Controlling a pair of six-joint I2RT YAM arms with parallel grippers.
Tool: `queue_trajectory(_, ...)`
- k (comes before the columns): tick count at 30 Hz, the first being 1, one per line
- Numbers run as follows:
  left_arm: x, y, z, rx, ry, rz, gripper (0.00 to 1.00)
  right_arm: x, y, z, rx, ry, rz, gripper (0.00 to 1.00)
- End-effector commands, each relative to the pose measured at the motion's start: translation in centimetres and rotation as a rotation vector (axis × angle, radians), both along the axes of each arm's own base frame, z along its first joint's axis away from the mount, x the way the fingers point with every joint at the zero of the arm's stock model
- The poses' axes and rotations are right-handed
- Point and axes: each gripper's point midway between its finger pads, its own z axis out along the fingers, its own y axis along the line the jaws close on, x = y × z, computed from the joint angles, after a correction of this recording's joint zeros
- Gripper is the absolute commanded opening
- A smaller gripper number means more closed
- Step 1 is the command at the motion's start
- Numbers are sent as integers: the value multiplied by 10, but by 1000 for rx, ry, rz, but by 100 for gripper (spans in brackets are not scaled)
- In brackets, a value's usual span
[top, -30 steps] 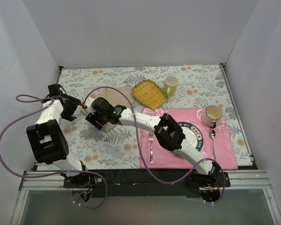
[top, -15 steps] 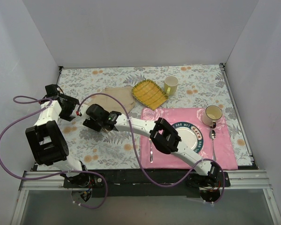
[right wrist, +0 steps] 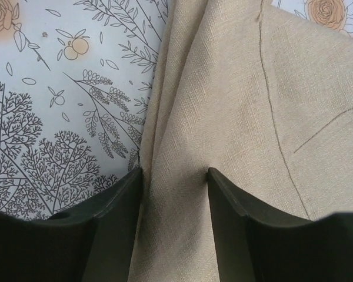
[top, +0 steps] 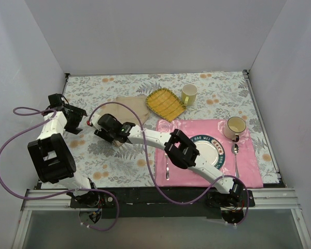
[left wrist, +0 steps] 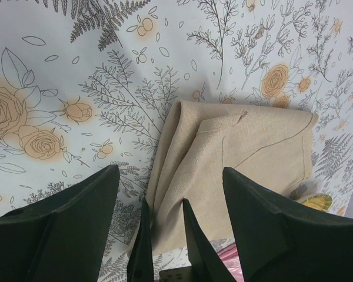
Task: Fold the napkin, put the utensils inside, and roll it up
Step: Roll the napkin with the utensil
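Observation:
The beige napkin point(top: 133, 105) lies crumpled and partly folded on the floral cloth, left of the yellow checked cloth. My right gripper point(right wrist: 175, 171) presses down on its left edge, jaws still apart, with a ridge of napkin point(right wrist: 253, 117) bunched between them. In the top view the right gripper point(top: 110, 128) is at the napkin's near-left corner. My left gripper point(left wrist: 170, 169) hovers open just left of it, facing the napkin point(left wrist: 253, 153), with nothing in it. Of the utensils, a fork point(top: 167, 169) and a spoon point(top: 235, 153) lie on the pink mat.
The pink placemat point(top: 249, 168) carries a plate point(top: 216, 151) and a cream mug point(top: 235, 127). A yellow checked cloth point(top: 166, 104) and a yellow-green mug point(top: 188, 93) sit behind it. The right arm stretches across the mat's left edge. White walls ring the table.
My right gripper has come down at the napkin's left edge, and its jaws have narrowed. The left gripper has hardly moved and stays open.

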Motion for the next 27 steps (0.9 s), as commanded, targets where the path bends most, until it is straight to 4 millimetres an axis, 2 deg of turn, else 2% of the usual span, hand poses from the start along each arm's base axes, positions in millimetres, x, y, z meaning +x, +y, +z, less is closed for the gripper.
queue_trajectory(1,4,3,26,16,-72,-4,71,1,-6,-20,19,83,-42,54)
queue_trajectory(9,0,-8,14,-30,-70,-45,71,-1,-16,-43,-9,146,-81,43)
queue_trajectory(10,0,-9,14,-30,-77,-59,71,-2,-15,-44,-2,160,-90,36)
queue_trajectory(14,-11,-29,-1,-96,-79,-130,71,-4,-18,-49,11,221,-100,22)
queue_trajectory(16,-15,-34,-5,-104,-87,-142,71,-10,-17,-48,50,294,-117,13)
queue_trajectory(18,-23,-47,-16,-129,-67,-173,71,-14,-13,-46,82,333,-110,6)
queue_trajectory(21,-30,-60,-27,-138,-39,-207,71,-22,-8,-39,137,428,-98,1)
queue_trajectory(25,-30,-63,-27,-130,-59,-217,72,-25,-6,-26,225,537,-102,1)
queue_trajectory(27,-29,-67,-29,-157,-60,-218,73,-32,-6,-27,261,607,-95,1)
